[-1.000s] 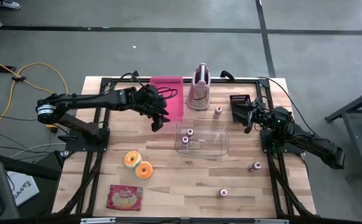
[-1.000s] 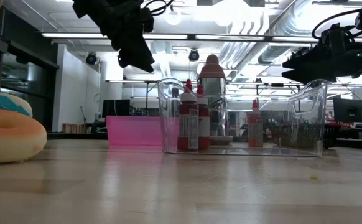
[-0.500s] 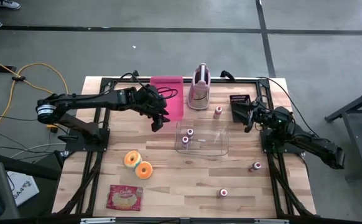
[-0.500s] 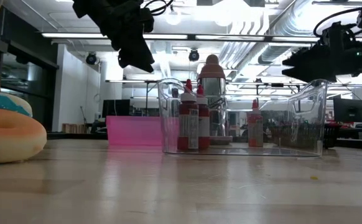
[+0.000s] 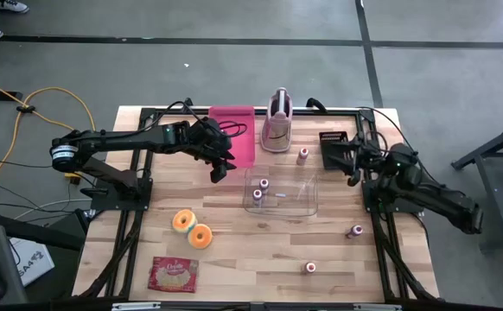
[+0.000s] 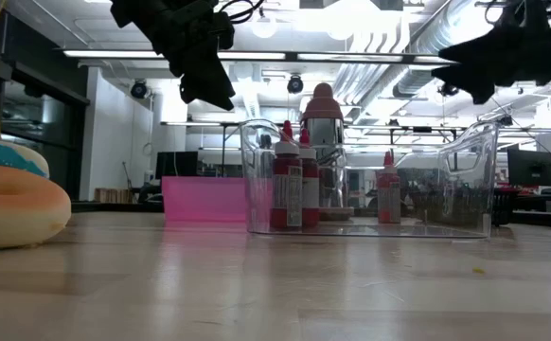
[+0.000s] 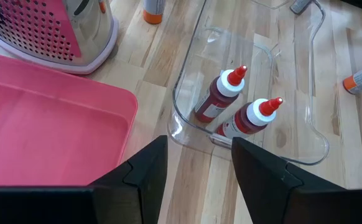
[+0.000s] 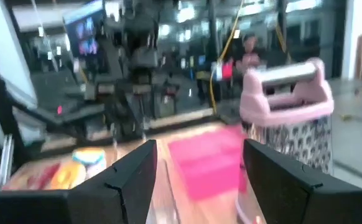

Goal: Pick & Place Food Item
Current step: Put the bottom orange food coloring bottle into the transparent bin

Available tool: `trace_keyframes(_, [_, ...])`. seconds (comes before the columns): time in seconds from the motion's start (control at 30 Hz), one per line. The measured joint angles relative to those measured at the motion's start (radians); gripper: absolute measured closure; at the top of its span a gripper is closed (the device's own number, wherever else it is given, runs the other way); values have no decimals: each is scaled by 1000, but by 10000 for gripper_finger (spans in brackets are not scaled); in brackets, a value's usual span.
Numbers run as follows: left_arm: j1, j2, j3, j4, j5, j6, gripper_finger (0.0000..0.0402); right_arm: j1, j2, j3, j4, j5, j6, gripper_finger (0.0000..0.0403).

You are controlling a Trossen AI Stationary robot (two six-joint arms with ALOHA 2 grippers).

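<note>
A clear bin (image 5: 308, 197) stands mid-table with two red-capped sauce bottles (image 5: 261, 189) upright inside. My left gripper (image 5: 219, 170) hangs open and empty above the bin's left end; its wrist view looks down on both bottles (image 7: 234, 107) past the bin's rim (image 7: 180, 109). To the bin's right, my right gripper (image 5: 347, 160) is raised high, open and empty, pointing level across the table toward the grater (image 8: 290, 106). Another bottle (image 5: 302, 155) stands behind the bin, two more (image 5: 356, 231) (image 5: 309, 269) in front. Two donuts (image 5: 191, 227) lie at front left.
A pink tray (image 5: 232, 134) and a pink-handled grater (image 5: 276, 121) stand at the back. A small black basket (image 5: 331, 138) is at back right. A snack packet (image 5: 173, 275) lies near the front left edge. In the low view the donut (image 6: 10, 204) fills the left.
My right gripper has lifted and drawn slightly to the right, rising toward the top of the low view. The left arm and the bottles have not moved.
</note>
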Motion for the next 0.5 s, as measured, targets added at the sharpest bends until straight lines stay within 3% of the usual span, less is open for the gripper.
trace_keyframes(0.23, [0,0,0,0,0,0,228,58,158,128,-71,-24,-8,176])
trace_keyframes(0.5, [0,0,0,0,0,0,228,238,346,263,-104,-11,-67,176])
